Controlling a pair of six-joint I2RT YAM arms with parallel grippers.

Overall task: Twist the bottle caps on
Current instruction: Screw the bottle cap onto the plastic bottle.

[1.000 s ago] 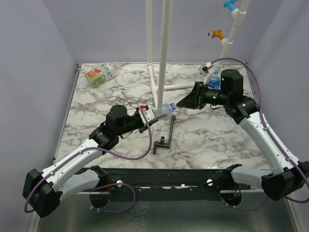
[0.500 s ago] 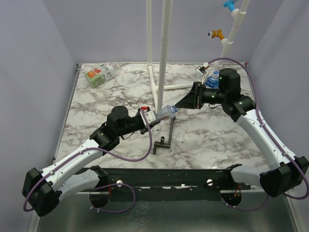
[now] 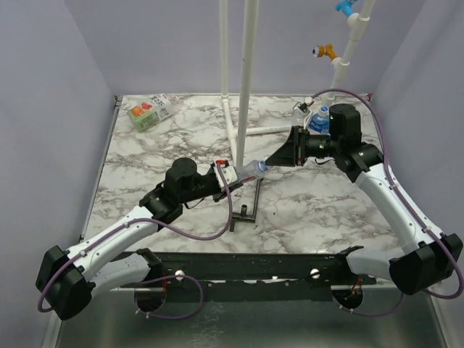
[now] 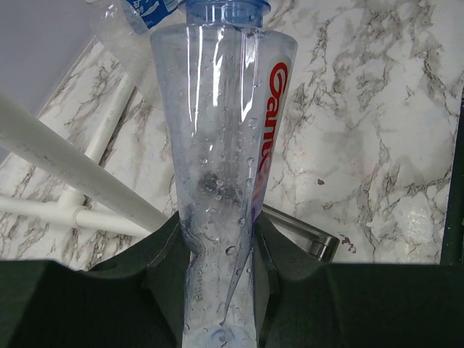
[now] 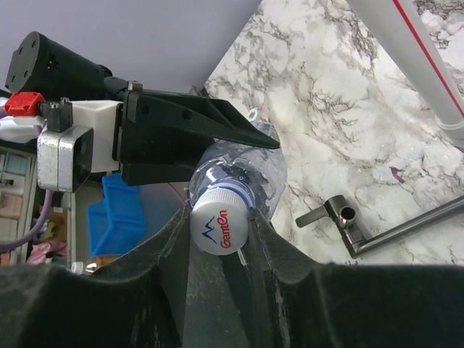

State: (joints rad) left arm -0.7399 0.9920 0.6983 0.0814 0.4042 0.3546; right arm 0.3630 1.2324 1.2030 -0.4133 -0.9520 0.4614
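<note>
My left gripper (image 4: 217, 239) is shut on a clear bottle (image 4: 225, 145), squeezing its wet body flat, and holds it above the table. In the top view the left gripper (image 3: 233, 174) points the bottle (image 3: 250, 171) right toward my right gripper (image 3: 268, 162). My right gripper (image 5: 220, 221) is shut on the white cap (image 5: 220, 226) printed "Ganten", which sits on the bottle's neck (image 5: 254, 163). The left gripper's black fingers (image 5: 188, 123) show behind it.
A black T-shaped tool (image 3: 250, 203) lies under the bottle; it also shows in the right wrist view (image 5: 348, 221). White pipes (image 3: 246, 80) stand at the middle back. A blue-labelled bottle (image 3: 321, 116) stands behind my right arm. A green, orange and red labelled pack (image 3: 148, 112) lies at the back left.
My right gripper has stayed shut on the bottle's cap end. My left arm has shifted the bottle slightly right.
</note>
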